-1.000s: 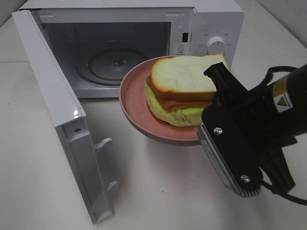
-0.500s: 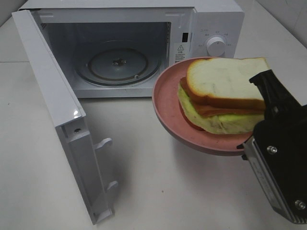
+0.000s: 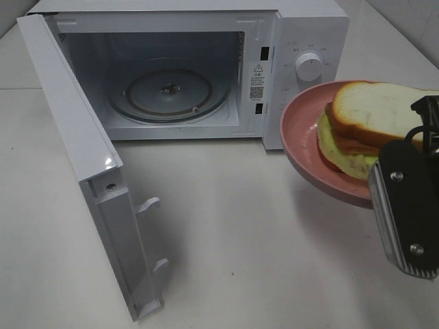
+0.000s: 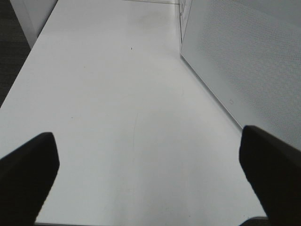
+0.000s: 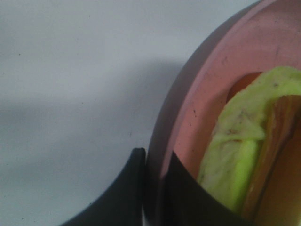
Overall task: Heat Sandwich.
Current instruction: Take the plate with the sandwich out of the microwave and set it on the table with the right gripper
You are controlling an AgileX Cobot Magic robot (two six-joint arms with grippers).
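One sandwich (image 3: 367, 130) on pink plate (image 3: 302, 147).

One microwave (image 3: 302, 41) with one turntable (image 3: 168, 92) and one dial (image 3: 309, 66), one plate (image 3: 302, 137), one sandwich (image 3: 370, 116), two grippers (image 3: 411, 205) (image 4: 150, 183), one table (image 3: 240, 240)

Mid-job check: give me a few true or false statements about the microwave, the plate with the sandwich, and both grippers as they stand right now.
1. The microwave door is open. True.
2. The sandwich sits on the turntable. False: it lies on the pink plate, held outside the microwave to its right.
3. The right gripper is shut on the pink plate's rim. True.
4. The left gripper holds the door. False: it is open and holds nothing.
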